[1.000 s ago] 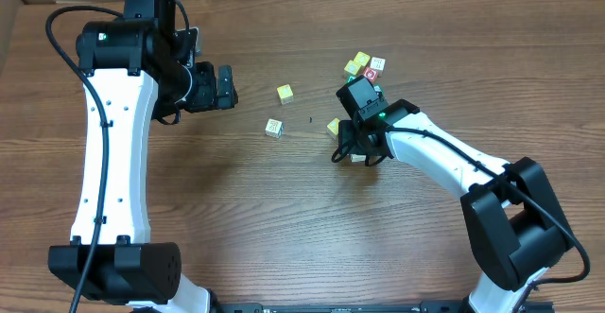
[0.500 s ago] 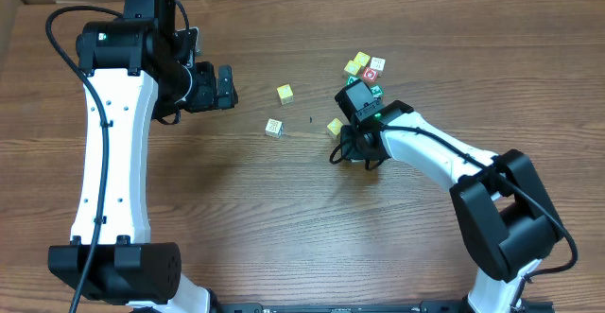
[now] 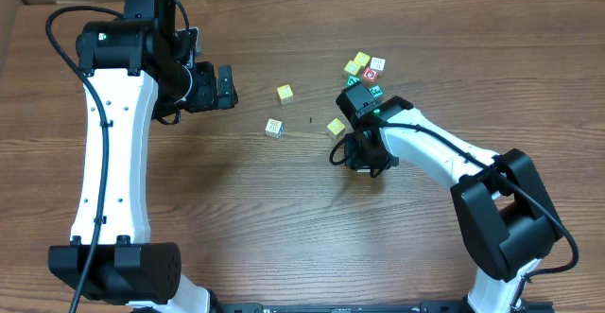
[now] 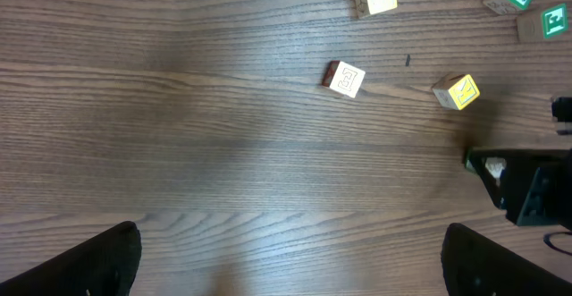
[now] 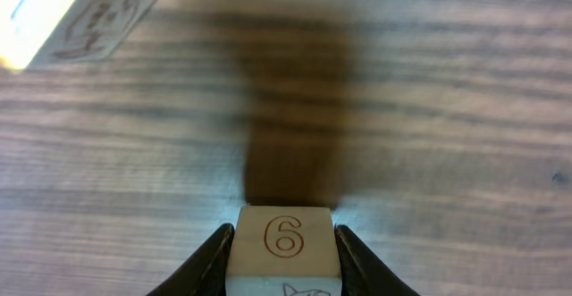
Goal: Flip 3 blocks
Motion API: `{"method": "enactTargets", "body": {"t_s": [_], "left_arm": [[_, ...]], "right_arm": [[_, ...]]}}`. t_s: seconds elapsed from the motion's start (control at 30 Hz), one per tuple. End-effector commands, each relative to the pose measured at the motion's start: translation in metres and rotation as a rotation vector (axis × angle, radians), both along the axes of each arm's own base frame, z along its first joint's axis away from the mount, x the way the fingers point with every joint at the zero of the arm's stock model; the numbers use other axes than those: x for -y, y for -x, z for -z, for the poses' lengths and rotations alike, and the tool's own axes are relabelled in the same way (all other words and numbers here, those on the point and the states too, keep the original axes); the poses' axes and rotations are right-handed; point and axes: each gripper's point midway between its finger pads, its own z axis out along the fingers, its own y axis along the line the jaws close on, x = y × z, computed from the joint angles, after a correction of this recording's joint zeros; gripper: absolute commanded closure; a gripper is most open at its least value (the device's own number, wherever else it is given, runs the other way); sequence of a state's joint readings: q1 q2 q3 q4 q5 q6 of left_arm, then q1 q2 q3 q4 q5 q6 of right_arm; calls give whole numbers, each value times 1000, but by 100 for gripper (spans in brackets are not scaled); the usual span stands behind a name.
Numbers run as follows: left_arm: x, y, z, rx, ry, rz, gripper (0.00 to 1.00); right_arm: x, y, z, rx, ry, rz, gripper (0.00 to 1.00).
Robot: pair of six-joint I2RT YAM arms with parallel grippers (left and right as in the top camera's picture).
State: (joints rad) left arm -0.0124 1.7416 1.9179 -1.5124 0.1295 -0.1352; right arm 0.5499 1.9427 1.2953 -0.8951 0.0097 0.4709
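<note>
My right gripper (image 5: 284, 265) is shut on a cream block (image 5: 284, 241) with a red outlined 6 on its face; both fingers press its sides. From overhead this gripper (image 3: 364, 152) sits low over the table, right of centre, and hides the held block. A yellow-and-cream block (image 3: 335, 127) lies just up-left of it, and shows as a blurred cube (image 5: 80, 14) in the right wrist view. A whitish patterned block (image 3: 274, 128) and a yellow block (image 3: 285, 94) lie further left. My left gripper (image 3: 225, 88) hangs open at upper left, holding nothing.
A cluster of cubes, some with green letter faces (image 3: 376, 90) and one with a red face (image 3: 371, 74), sits at the back right, close behind my right arm. The left wrist view shows bare wood between its fingers (image 4: 98, 260), with the blocks far ahead.
My right gripper has closed its fingers onto the cream block and shifted slightly toward the near edge, uncovering the yellow-and-cream block. The left arm has not moved.
</note>
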Motion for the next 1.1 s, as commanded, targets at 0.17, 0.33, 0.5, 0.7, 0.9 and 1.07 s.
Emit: {"method": "enactTargets", "body": {"t_s": [0.17,0.33,0.5,0.7,0.9,1.07], "left_arm": [[-3,-4,-3,9,-4,-17,0],[-3,-4,-3,9,-4,-17,0],[-3,-4,-3,9,-4,-17,0],[-3,-4,-3,9,-4,-17,0],[-3,-4,-3,9,-4,-17,0],[-3,-4,-3,9,-4,-17,0]], "right_arm": [[-29,29,-14,-147,-140,-13,66],[-36,49,-13,-195,-108,11,66],[-43,61,-11,-163,-31,9,66],[-42,62,-10,-111,42,59,66],[-45,60,-9,-101,34,77,66],[-46,58,-9,-95,27,76,66]]}}
